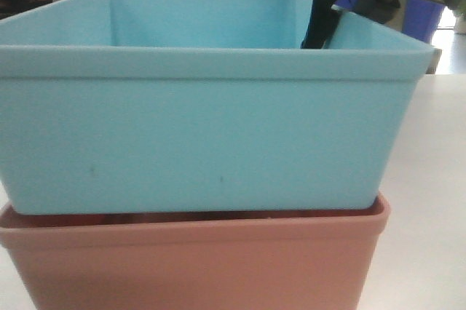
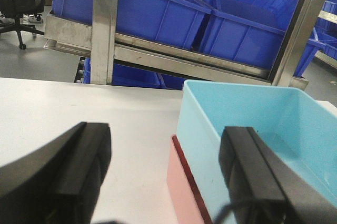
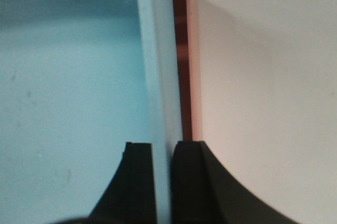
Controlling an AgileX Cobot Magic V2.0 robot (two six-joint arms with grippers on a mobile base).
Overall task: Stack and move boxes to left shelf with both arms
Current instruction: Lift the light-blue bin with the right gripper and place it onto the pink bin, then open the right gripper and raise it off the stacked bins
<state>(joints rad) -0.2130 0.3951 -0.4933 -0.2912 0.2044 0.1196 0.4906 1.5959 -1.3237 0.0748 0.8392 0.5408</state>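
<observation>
Two shallow plastic tubs fill the front view: the light sky-blue tub (image 1: 204,121) is held raised, mostly above the salmon-pink tub (image 1: 189,259) on the white table (image 1: 437,179), and a black finger (image 1: 319,19) dips inside its far right wall.

In the left wrist view, the left gripper (image 2: 166,140) is spread wide and hangs back from the stack without touching it. A stainless-steel rack (image 2: 105,24) with dark blue crates (image 2: 158,13) stands behind.

In the right wrist view, the right gripper (image 3: 162,148) is clenched on the blue tub's wall.
</observation>
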